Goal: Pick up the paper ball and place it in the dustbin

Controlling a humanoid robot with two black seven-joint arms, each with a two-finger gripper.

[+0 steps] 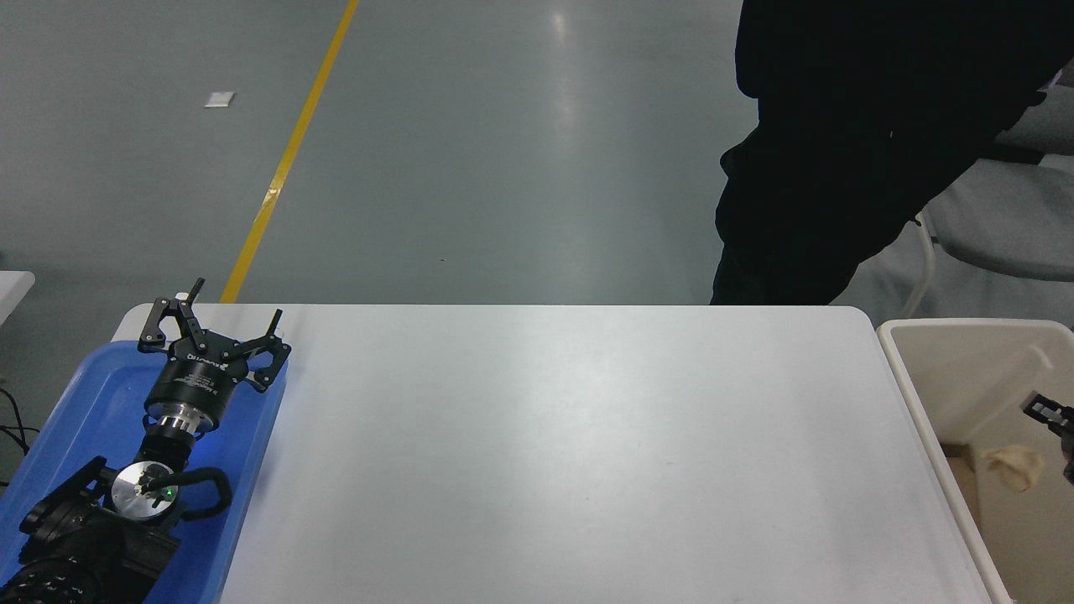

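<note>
The paper ball (1015, 466), a crumpled tan wad, is falling into the dustbin (910, 394), a cream open-topped bin that is standing at the table's right edge.

paper ball (1015, 466) falling into dustbin (902, 369), right of table (570, 453)

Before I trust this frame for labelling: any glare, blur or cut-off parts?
Head view: sharp overall; soft sheen on the white table, a glare streak on the floor behind. The paper ball falling into the dustbin looks slightly smeared. The right gripper is cropped by the frame edge; the person is an underexposed dark mass.
</note>
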